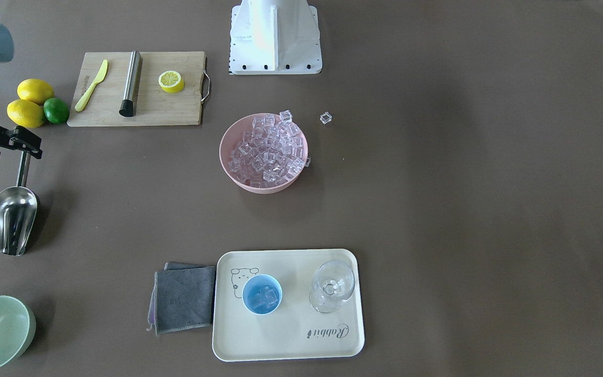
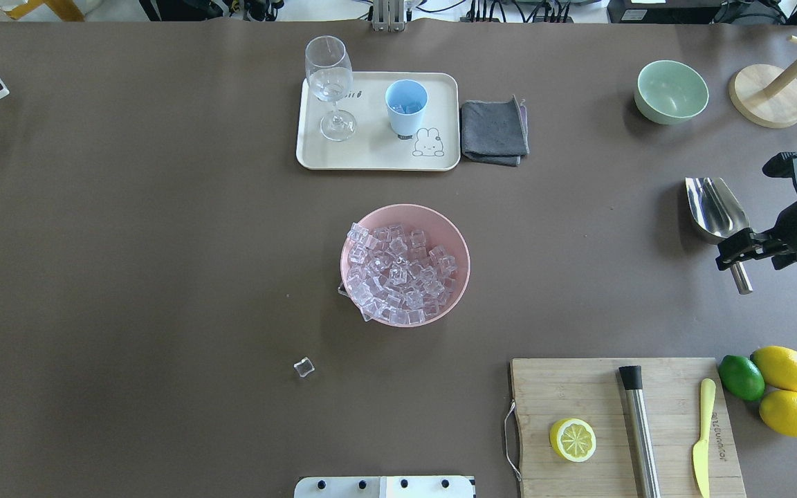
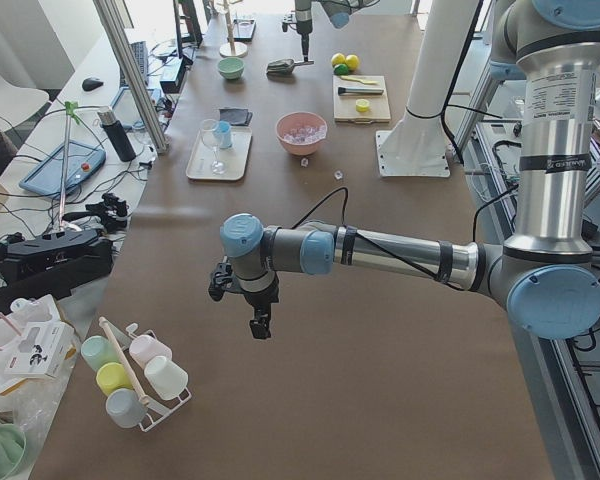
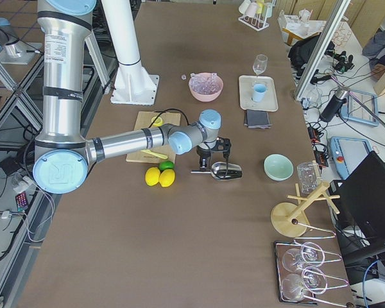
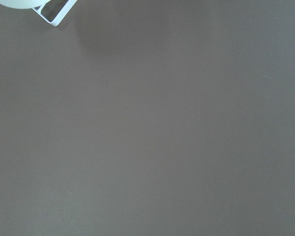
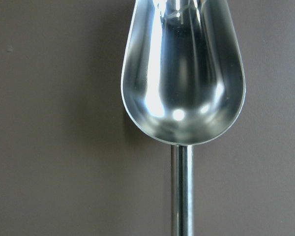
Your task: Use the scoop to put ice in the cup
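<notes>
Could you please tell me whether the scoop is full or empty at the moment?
Empty. In the right wrist view the scoop has a bare, shiny steel bowl with nothing lying in it.

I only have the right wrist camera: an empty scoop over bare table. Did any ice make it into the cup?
Observer: Yes. The cup on the tray holds a few ice cubes.
Operator: Anything spilled?
Observer: One stray cube lies on the table, apart from the pink bowl, on the robot's left of it.
Operator: Where's the left arm?
Observer: Out toward the table's left end. The left gripper hangs over bare table, far from the tray.
</notes>
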{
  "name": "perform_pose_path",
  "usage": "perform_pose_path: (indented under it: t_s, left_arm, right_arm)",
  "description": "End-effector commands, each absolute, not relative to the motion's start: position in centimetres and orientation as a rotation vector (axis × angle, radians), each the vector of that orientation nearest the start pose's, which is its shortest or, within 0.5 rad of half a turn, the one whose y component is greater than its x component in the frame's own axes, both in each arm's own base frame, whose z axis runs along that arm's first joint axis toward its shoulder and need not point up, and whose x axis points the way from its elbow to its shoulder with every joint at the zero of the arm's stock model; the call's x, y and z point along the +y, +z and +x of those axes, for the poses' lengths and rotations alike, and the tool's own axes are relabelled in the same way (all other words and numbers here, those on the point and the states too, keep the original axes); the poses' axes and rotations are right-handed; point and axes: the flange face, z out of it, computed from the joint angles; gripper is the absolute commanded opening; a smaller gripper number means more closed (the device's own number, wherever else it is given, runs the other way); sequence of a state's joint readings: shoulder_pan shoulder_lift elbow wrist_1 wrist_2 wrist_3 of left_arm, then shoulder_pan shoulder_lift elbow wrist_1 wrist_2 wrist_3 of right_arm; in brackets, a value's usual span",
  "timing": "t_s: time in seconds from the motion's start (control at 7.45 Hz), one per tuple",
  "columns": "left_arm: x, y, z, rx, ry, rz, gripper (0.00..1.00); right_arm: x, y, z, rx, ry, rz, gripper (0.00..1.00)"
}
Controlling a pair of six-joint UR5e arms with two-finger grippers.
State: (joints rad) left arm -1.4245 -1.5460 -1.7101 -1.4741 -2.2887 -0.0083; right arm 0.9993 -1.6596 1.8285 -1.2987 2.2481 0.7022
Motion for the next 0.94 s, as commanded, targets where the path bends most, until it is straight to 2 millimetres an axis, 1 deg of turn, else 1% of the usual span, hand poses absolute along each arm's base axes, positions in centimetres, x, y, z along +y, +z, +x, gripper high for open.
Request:
perform_pose_path:
  t_s: [0.0,0.13,0.27,0.4,0.54,0.67,0.81]
  left_arm:
    - [-48.5,61.7,0.8,0.717,0.148,-0.044,0.99]
    - [-48.6,61.7,0.8,0.716,0.148,-0.044,0.99]
    - [-48.5,61.7,0.8,0.717,0.148,-0.044,0.99]
    - [-48.5,61.7,0.8,0.717,0.147,-0.046,0.99]
    - [-48.5,61.8,0.8,0.717,0.147,-0.047,0.99]
    - [-48.5,61.8,0.8,0.717,0.147,-0.047,0.99]
    - [-48.5,61.8,0.8,0.717,0.147,-0.047,0.99]
  right_arm:
    - [-44.3,54.2,-15.0,-0.81,-0.09,-0.036,1.0]
    - [-44.9,54.0,-12.1,-0.797,-0.107,-0.02,1.0]
    - [-45.6,54.2,-8.3,-0.816,-0.111,-0.021,1.0]
    - [-45.7,55.1,-4.5,-0.807,-0.17,0.018,1.0]
    - [-45.3,56.1,-1.1,-0.796,-0.18,0.017,1.0]
    - [-43.9,58.1,2.1,-0.791,-0.194,0.039,1.0]
    - [-43.5,59.8,3.3,-0.783,-0.191,0.031,1.0]
